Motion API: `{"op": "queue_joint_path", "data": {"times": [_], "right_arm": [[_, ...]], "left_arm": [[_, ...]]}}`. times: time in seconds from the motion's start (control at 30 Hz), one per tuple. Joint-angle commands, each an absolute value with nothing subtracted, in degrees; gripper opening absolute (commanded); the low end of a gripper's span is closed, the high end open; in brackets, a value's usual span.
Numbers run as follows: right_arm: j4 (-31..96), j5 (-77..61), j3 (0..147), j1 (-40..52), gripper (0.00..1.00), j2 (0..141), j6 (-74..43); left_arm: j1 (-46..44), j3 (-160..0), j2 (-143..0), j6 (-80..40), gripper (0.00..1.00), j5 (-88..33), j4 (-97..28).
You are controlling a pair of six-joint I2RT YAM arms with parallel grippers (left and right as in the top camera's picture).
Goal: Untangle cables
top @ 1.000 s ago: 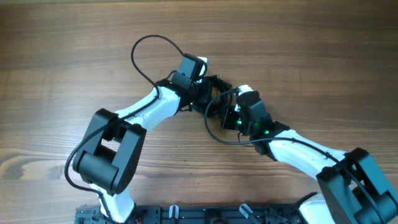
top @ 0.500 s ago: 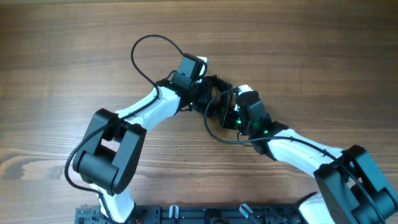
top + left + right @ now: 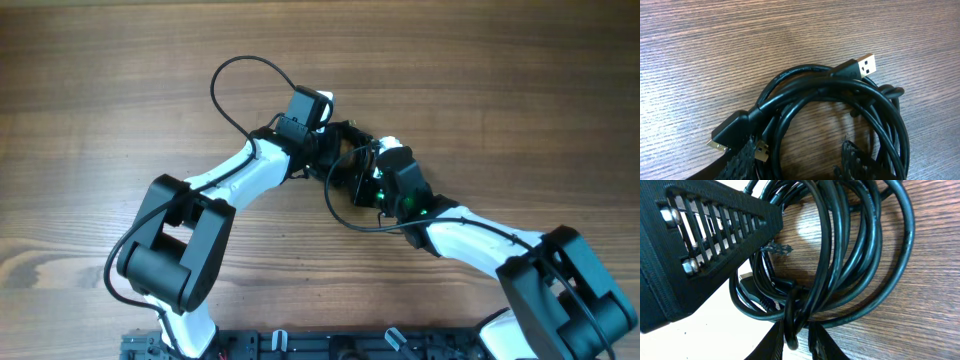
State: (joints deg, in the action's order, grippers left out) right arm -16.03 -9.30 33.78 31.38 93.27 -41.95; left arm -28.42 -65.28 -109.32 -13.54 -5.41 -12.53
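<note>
The cables (image 3: 345, 155) form a black tangled bundle at the table's middle, and the left arm's own cable arcs out to the upper left. In the left wrist view the coil (image 3: 840, 92) shows a silver USB plug (image 3: 867, 63) and a gold-tipped plug (image 3: 720, 141). My left gripper (image 3: 799, 152) stands open over the coil, with strands lying between its fingers (image 3: 746, 160). My right gripper (image 3: 797, 337) is closing on a small loop of cable (image 3: 791, 325) at the coil's near edge. In the overhead view the left gripper (image 3: 335, 140) and the right gripper (image 3: 362, 178) meet over the bundle.
The ribbed black finger (image 3: 715, 245) of the left gripper fills the upper left of the right wrist view, close above the coil. Bare wooden table (image 3: 500, 80) surrounds the bundle. A black rail (image 3: 300, 345) runs along the front edge between the arm bases.
My right arm has crept a little to the left toward the bundle, and the strand below it has shifted with it. The left arm has stayed still.
</note>
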Motion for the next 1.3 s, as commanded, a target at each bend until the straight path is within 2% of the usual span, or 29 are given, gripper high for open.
{"op": "queue_joint_path", "data": {"times": [0.0, 0.17, 0.43, 0.6, 0.73, 0.93, 1.13, 1.27], "right_arm": [[-17.30, -10.39, 33.63, 31.66, 0.17, 94.67, -42.06], [-17.61, -11.40, 33.63, 31.66, 0.04, 94.67, -42.24], [-17.98, -18.87, 33.65, 30.57, 0.04, 93.67, -42.30], [-17.74, -24.12, 33.65, 27.77, 0.04, 92.99, -42.11], [-20.38, -37.71, 33.65, 22.50, 0.04, 92.99, -44.18], [-29.91, -63.33, 33.65, 9.91, 0.04, 92.99, -52.16], [-29.87, -66.54, 33.63, 1.50, 0.04, 92.99, -52.62], [-27.53, -64.99, 33.63, -0.62, 0.04, 93.01, -50.50]], "left_arm": [[-27.94, -65.91, -110.67, -12.36, 0.58, -4.43, -12.32], [-27.94, -65.91, -110.67, -12.36, 0.58, -4.43, -12.32], [-27.94, -65.91, -110.69, -12.34, 0.54, -3.73, -12.21], [-27.94, -65.89, -110.69, -12.34, 0.51, 0.89, -12.62], [-27.94, -65.84, -110.69, -12.34, 0.48, 1.61, -12.64], [-27.94, -65.84, -110.69, -12.36, 0.46, 1.61, -12.62], [-27.94, -65.84, -110.69, -12.34, 0.45, 1.65, -12.69], [-27.83, -65.84, -110.69, -12.36, 0.46, 3.97, -12.82]]}}
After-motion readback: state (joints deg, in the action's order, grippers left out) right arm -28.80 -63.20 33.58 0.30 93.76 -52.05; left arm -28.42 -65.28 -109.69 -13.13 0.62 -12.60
